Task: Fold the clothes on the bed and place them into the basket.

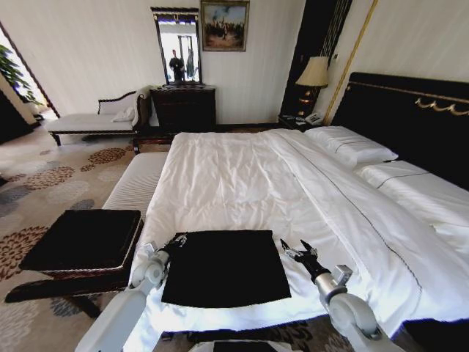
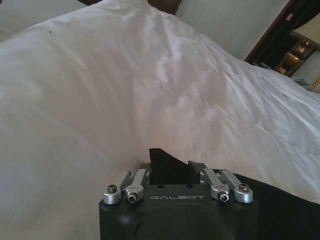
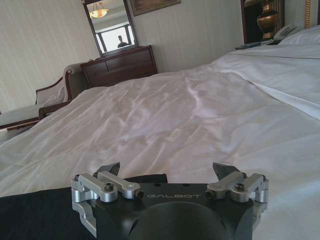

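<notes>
The clothes are one black T-shirt (image 1: 226, 268), folded into a flat rectangle near the front edge of the white bed (image 1: 242, 176). My left gripper (image 1: 178, 240) sits at the shirt's far left corner. In the left wrist view that gripper (image 2: 169, 167) has its fingers drawn in, with a raised corner of the black shirt (image 2: 280, 210) between them. My right gripper (image 1: 297, 251) hovers just off the shirt's far right corner. It (image 3: 167, 167) stands open over the duvet, the shirt (image 3: 40, 210) beside it. The basket (image 1: 82, 238), wicker with black lining, rests left of the bed.
A white-cushioned bench (image 1: 135, 183) runs along the bed's left side and carries the basket on its near end. Pillows (image 1: 352, 143) and a black headboard (image 1: 410, 110) lie to the right. A chaise longue (image 1: 95, 117), a dresser (image 1: 183, 106) and a lamp (image 1: 314, 73) line the far wall.
</notes>
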`<state>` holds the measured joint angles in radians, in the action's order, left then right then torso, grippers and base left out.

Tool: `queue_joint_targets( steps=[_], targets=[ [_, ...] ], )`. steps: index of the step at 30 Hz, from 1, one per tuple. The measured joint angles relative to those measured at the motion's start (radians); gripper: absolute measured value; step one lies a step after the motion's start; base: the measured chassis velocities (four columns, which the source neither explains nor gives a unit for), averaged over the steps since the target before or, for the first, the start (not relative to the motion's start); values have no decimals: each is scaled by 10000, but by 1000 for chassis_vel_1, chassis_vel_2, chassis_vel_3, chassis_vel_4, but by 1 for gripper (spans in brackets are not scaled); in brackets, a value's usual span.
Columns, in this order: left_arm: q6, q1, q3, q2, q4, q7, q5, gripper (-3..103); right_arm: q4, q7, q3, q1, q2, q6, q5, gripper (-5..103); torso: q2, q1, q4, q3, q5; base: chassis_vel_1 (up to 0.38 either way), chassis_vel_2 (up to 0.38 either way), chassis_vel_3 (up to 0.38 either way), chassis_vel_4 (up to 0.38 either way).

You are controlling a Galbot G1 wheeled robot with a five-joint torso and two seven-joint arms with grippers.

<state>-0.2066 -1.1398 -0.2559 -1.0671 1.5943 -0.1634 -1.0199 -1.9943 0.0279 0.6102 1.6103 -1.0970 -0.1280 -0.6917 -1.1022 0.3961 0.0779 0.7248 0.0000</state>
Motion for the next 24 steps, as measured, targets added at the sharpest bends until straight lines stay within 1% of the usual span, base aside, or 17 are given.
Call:
queue_joint_targets(
  steps=[1,4,5,6,7,8,9,10,11,15,16,18,20,21,22,23,24],
  targets=[
    [10,6,0,-3,-4,0,7,40,0,-2,0,-1,1,-1,1,100,0,0,0,0,-1,0,0,0,0],
    [80,86,0,-34,-3,5,94,24,3,-7,0,-23,39,-6,0,100,0,0,0,0,-1,0,0,0,0],
    [80,86,0,-34,-3,5,94,24,3,-7,0,-23,39,-6,0,100,0,0,0,0,-1,0,0,0,0],
    [85,96,0,-45,-2,-3,101,19,11,-8,0,-28,39,-7,0,100,0,-1,0,0,-1,0,0,0,0],
    [92,107,-1,-63,-1,-24,110,19,33,-16,-4,-40,37,-8,0,100,0,0,0,0,-1,0,0,0,0],
    [95,114,-18,-81,-9,-52,165,7,66,-37,-23,-81,31,-9,-44,100,0,0,1,0,0,0,0,0,0],
    [116,116,-38,-94,-21,-59,234,7,73,-79,-41,-132,29,-12,-256,100,0,0,2,0,0,0,0,0,0],
    [133,116,-52,-107,-25,-65,283,3,73,-142,-54,-197,29,-63,-629,100,0,0,1,0,0,0,0,0,0],
    [133,116,-52,-107,-25,-65,283,3,73,-142,-54,-197,29,-63,-629,100,0,0,1,0,0,0,0,0,0],
    [172,18,-86,-114,102,-96,350,1,304,-468,-68,-915,336,-476,-2119,100,0,-1,-1,0,0,0,0,0,0],
    [172,18,-86,-114,102,-96,350,1,304,-468,-68,-915,336,-476,-2119,100,0,-1,-1,0,0,0,0,0,0],
    [184,-62,-105,-116,194,-116,389,1,521,-552,-107,-1302,540,-688,-2691,100,1,0,0,0,2,0,0,0,0],
    [210,-233,-168,-124,395,-190,460,1,1057,-631,-292,-2071,857,-893,-4031,100,1,1,0,1,1,0,0,0,0],
    [210,-233,-168,-124,395,-190,460,1,1057,-631,-292,-2071,857,-893,-4031,100,1,1,0,1,1,0,0,0,0],
    [218,-272,-187,-124,445,-204,474,1,1164,-639,-343,-2239,899,-924,-4468,100,0,0,-1,1,1,0,0,0,0],
    [233,-398,-237,-102,604,-224,574,1,1614,-680,-559,-2947,995,-1114,-5881,100,1,0,0,1,0,0,0,0,0],
    [243,-447,-247,-78,658,-224,658,1,1935,-678,-728,-3376,1022,-1206,-6282,100,0,0,-1,1,0,0,0,0,0]
  ],
)
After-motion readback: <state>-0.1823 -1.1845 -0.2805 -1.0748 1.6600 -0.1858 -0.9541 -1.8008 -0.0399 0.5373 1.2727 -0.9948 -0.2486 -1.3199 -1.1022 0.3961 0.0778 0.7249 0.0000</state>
